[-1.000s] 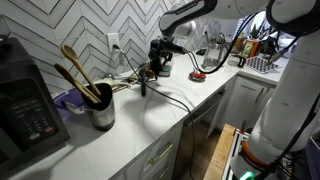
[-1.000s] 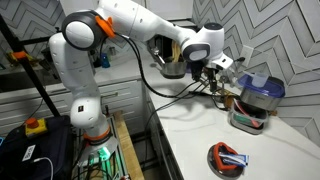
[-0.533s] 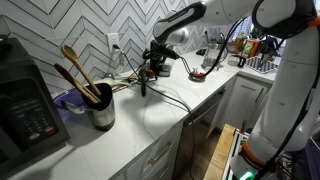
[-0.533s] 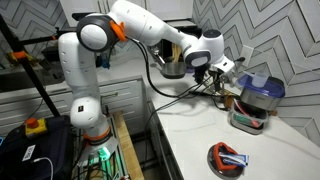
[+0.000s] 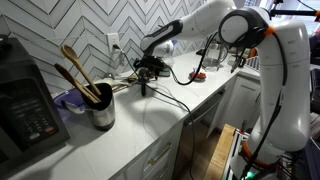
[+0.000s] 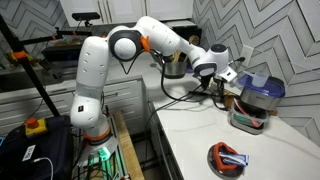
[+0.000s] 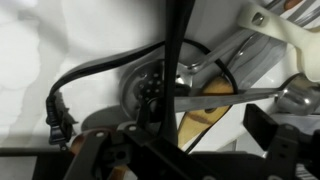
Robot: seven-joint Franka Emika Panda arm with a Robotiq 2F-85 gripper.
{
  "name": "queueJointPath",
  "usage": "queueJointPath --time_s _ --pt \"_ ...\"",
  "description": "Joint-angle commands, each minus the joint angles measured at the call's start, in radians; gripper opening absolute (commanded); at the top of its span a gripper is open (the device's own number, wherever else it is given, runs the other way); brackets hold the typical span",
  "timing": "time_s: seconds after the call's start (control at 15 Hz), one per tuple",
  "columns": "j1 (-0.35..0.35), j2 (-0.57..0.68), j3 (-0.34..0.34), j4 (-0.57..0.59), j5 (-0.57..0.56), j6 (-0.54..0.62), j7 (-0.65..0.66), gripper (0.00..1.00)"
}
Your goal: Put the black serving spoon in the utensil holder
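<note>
The black serving spoon (image 5: 143, 86) stands close to upright on the white kitchen countertop (image 5: 150, 130), directly beneath the Robotiq gripper (image 5: 149, 67). The Franka arm is stretched out along the herringbone-tiled wall (image 5: 90, 25). In the wrist view a slim dark bar, probably the spoon's handle (image 7: 181, 40), runs down the middle of the frame with dark parts of the gripper on either side. That picture is too murky to tell whether the jaws are clamped on the handle or stand apart around it.

In an exterior view the utensil holder (image 5: 101, 113), a short, dark, shiny canister, sits well apart from the spoon further along the counter, just beside a black appliance (image 5: 25, 105). Light wooden spoons (image 5: 72, 62) stand in it and lean away to one side. A black cable (image 5: 170, 97) trails across the counter near the spoon's lower end.

The step in hand appears to be the pick-up: the spoon is not in the holder, and the gripper is placed at its handle. The next move likely calls for a firm hold on the handle and a straight lift until the head clears the counter and the cable. A carry across to a spot above the holder would follow. The spoon would then need lowering into the free part of the mouth, clear of the wooden spoons, since a knock could tip the canister or jam the black spoon on its rim.
</note>
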Motion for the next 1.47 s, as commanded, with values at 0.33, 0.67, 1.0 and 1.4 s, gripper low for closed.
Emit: queueJointPath --time_s 0.33,0.67,1.0,1.4 --pt "-0.009 0.141 0.004 0.127 -0.008 -0.033 0.066 0.47" --pt "0.000 0.145 -0.002 0.142 -0.022 -0.041 0.083 0.08" --pt "-0.021 0.111 0.034 0.124 0.019 -0.031 0.042 0.03" --pt "-0.040 -0.040 0.094 0.053 0.016 0.070 -0.205 0.03"
